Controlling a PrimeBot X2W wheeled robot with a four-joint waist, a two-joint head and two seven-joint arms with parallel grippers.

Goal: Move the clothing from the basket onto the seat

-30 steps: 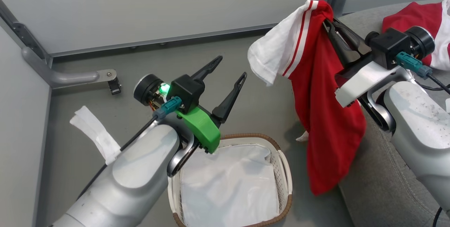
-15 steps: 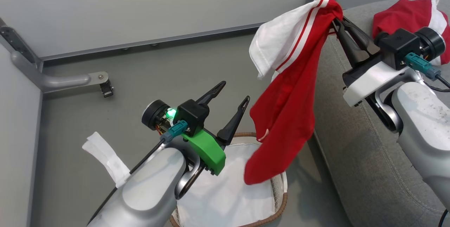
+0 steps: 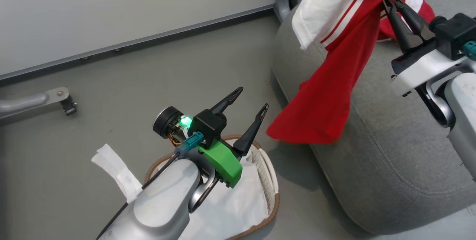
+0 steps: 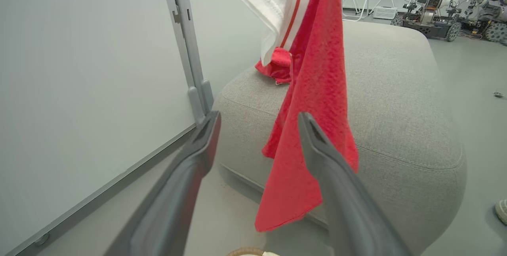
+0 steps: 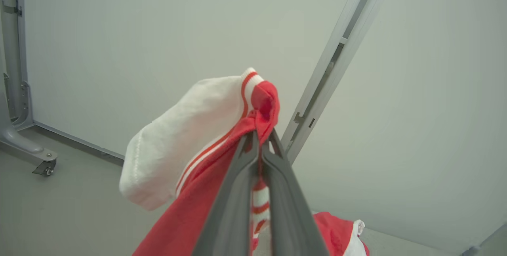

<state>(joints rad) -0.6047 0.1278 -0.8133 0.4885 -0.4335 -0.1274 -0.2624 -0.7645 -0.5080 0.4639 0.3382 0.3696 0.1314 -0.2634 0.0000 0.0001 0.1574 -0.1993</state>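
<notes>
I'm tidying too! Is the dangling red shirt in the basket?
Out. The red shirt hangs from the shut right gripper, by the grey sofa, away from the basket.

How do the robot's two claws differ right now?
The left gripper stands open and empty near the basket; the right gripper is shut on the clothing. The left gripper has a green mount, the right gripper a white one. Both have two long dark fingers.
</notes>
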